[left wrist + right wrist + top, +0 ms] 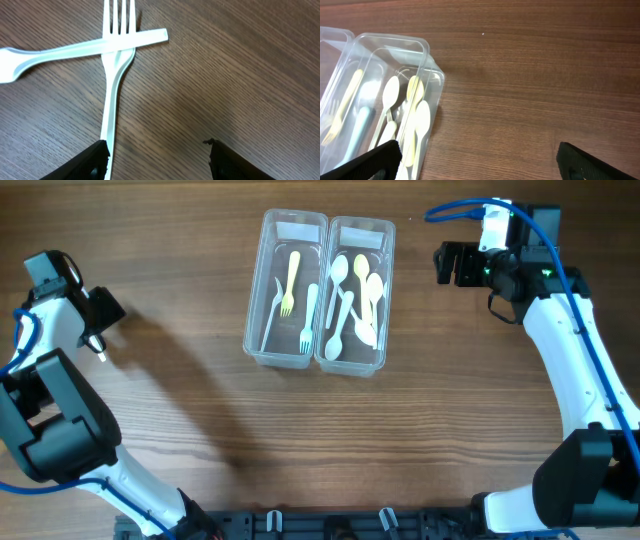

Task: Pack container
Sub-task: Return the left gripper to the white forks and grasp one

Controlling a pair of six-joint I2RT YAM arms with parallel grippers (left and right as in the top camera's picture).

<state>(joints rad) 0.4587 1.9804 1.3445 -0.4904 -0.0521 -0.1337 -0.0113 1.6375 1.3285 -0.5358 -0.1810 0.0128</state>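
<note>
White fork [114,95] beside left claw [157,152]

Left tool [157,149] and right tool [478,149] both point downward, jaws spread, empty.

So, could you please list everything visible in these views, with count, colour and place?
clear plastic containers: two, transparent, side by side at the far middle of the table
forks: at least two, one yellow and one pale blue, in the left container
spoons: several, white and pale yellow, in the right container; exact count unclear
white fork: one, white, on the bare table under the left wrist
white utensil: one, white, lying across that fork; type unclear
table: one, brown wood
left gripper: one, black, open, beside the fork's handle
right gripper: one, black, open, right of the containers
</note>
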